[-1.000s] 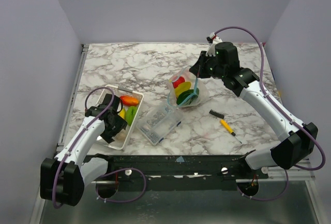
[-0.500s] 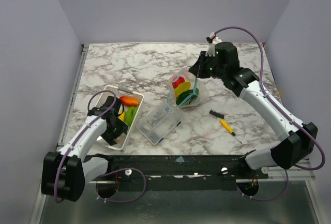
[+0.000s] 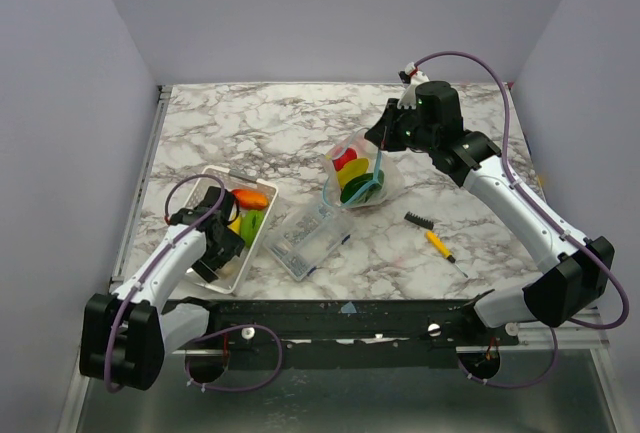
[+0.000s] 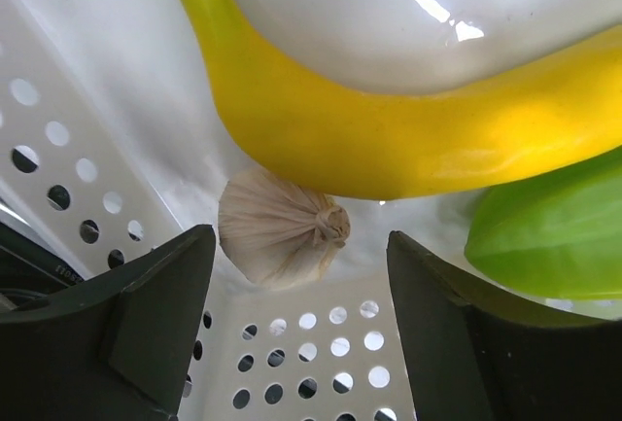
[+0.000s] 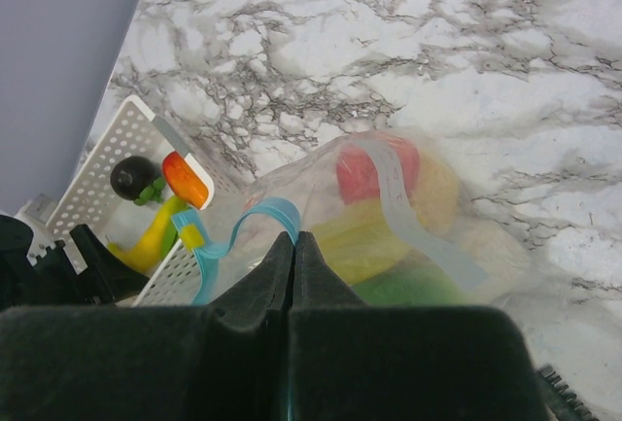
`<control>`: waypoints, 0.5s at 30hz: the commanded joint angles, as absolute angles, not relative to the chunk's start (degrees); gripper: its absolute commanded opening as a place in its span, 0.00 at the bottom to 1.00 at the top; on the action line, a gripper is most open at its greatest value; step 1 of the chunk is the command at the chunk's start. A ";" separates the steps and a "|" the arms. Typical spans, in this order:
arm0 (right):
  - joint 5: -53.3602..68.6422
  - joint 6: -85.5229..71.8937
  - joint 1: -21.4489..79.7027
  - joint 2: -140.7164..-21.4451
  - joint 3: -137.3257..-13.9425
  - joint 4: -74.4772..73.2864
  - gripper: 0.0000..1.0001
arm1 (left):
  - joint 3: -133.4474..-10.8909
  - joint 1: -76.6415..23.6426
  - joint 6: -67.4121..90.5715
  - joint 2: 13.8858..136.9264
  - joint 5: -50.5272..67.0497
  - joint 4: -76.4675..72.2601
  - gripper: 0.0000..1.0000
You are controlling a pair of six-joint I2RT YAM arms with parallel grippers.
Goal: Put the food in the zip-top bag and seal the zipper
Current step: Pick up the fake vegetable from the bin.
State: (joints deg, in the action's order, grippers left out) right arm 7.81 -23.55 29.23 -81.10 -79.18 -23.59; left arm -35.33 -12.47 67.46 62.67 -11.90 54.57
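lower left, the left pincer (image 4: 296, 275) has just spread wider over the garlic (image 4: 277, 231) beside the banana (image 4: 389, 139) in the tray (image 4: 58, 139), seemingly ready to grab. right of centre, the right pincer (image 5: 293, 251) pinches the part-filled zip-top bag (image 5: 408, 197).

The table (image 3: 250, 118) is white marble veined grey, the perforated tray (image 4: 58, 129) white, the banana (image 4: 389, 139) yellow, the green piece (image 4: 544, 236) glossy, the garlic bulb (image 4: 282, 231) beige, and the clear zip-top bag (image 5: 457, 217) has a light blue zipper (image 5: 262, 210) over red, yellow and green food (image 5: 364, 173).
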 commanded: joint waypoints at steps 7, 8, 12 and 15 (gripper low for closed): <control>9.39 -23.85 28.95 -80.76 -79.11 -20.92 0.01 | -35.35 -12.39 68.03 64.99 -18.97 53.70 0.58; 9.09 -23.88 29.00 -80.61 -79.10 -20.92 0.01 | -35.33 -12.39 67.94 65.55 -18.03 53.34 0.52; 9.08 -24.28 28.99 -80.51 -78.80 -20.46 0.01 | -36.09 -12.39 67.85 65.34 -16.40 53.83 0.36; 9.80 -24.39 29.05 -80.90 -78.74 -20.52 0.01 | -38.44 -12.39 67.31 62.84 -17.62 56.52 0.32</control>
State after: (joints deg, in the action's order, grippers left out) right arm 8.36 -23.92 29.23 -81.10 -79.15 -23.55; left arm -35.46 -12.47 67.51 65.41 -16.69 54.11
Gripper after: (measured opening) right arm 0.007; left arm 0.453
